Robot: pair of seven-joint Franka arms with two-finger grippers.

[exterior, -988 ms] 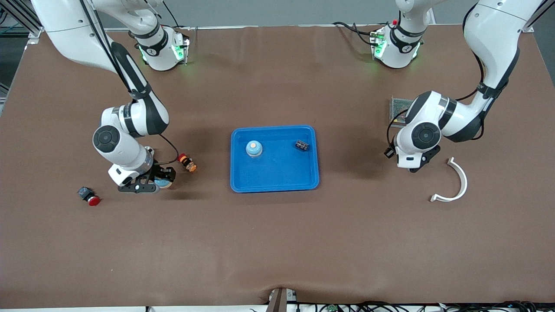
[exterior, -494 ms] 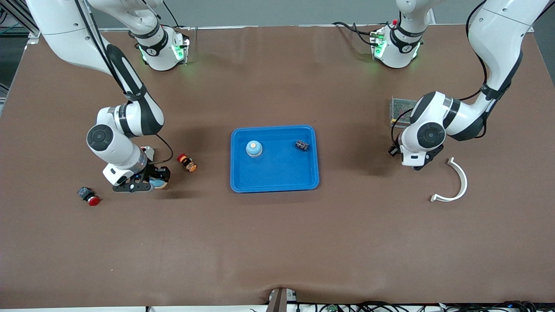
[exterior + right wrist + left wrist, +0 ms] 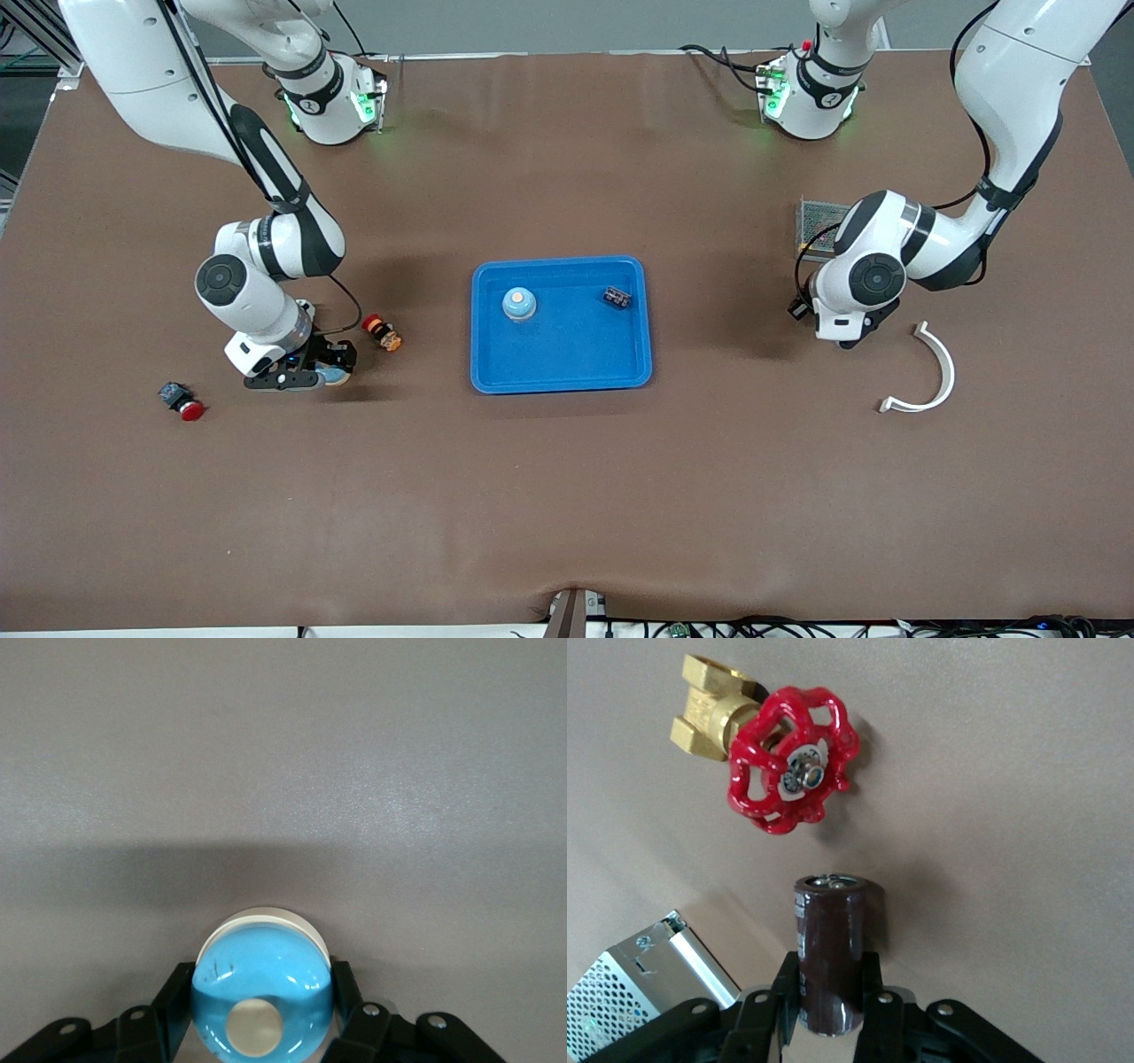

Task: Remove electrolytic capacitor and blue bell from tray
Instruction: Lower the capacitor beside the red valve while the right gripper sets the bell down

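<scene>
My right gripper (image 3: 301, 377) is shut on a light-blue bell (image 3: 335, 376), low over the table between a red button and the blue tray (image 3: 560, 377). In the right wrist view the bell (image 3: 266, 966) sits between the fingers of the right gripper (image 3: 262, 1005). My left gripper (image 3: 830, 979) is shut on a dark brown capacitor (image 3: 828, 939), held over the table beside a red-handled brass valve (image 3: 788, 762). In the front view the left gripper (image 3: 840, 339) is mostly hidden under its wrist. The tray holds another blue bell (image 3: 519, 304) and a small dark capacitor (image 3: 617, 297).
A red push button (image 3: 182, 400) and a small orange-and-red part (image 3: 383, 332) lie near the right gripper. A metal mesh box (image 3: 817, 221), also in the left wrist view (image 3: 638, 992), and a white curved piece (image 3: 930, 372) lie near the left gripper.
The right gripper, holding the bell, drifted away from the tray and then back toward it. The left arm shifted only slightly. Both grips are unchanged.
</scene>
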